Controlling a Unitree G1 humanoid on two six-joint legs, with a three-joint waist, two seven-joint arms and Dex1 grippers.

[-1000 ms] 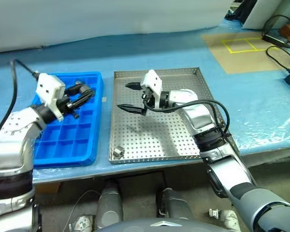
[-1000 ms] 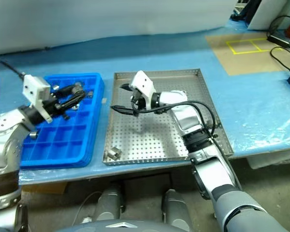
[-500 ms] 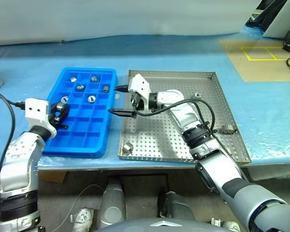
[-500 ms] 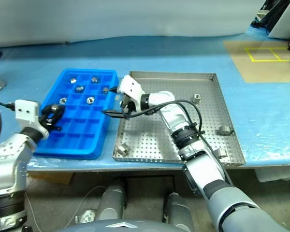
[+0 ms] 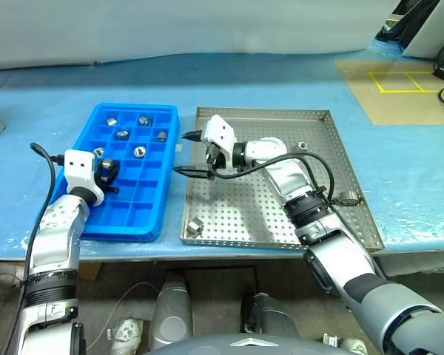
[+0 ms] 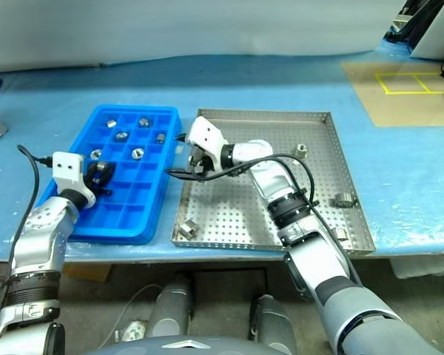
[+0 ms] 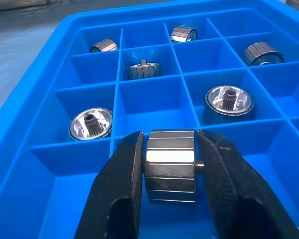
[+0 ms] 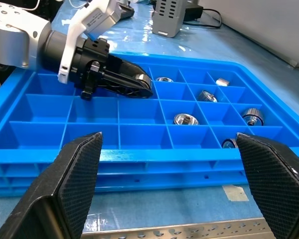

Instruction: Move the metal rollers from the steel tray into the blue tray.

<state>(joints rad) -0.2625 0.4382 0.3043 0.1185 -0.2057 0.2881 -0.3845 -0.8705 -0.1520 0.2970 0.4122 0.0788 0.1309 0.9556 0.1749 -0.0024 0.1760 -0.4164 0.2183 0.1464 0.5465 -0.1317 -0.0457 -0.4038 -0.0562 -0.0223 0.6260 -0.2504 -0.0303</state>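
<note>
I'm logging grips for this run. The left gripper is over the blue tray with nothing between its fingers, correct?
Not quite. The left gripper is over the blue tray, but it is shut on a metal roller clamped between its fingers; the left wrist view shows it.

left gripper (image 6: 101, 174) over blue tray (image 6: 149, 194)

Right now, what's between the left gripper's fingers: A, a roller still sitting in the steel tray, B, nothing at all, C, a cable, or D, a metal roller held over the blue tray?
D: in the left wrist view the left gripper is clamped on a metal roller above a compartment of the blue tray, not over the steel tray.
</note>
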